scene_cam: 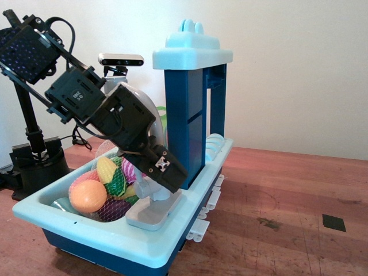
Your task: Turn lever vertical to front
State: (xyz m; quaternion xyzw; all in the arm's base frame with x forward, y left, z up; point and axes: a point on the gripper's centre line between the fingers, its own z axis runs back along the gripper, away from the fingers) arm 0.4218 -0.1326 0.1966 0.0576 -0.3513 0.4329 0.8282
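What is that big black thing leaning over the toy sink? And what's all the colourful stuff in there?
The black thing is a robot arm, and its tip is a gripper, like a hand with two fingers. The one picture is taken from the side, by a camera standing off the table. On the wooden table sits a blue toy sink. In its basin lies a net bag of plastic fruit. The grey faucet stands on the rim, and the gripper is right at its column, where the little lever is. The gripper covers the lever, so I cannot tell whether it is holding it.
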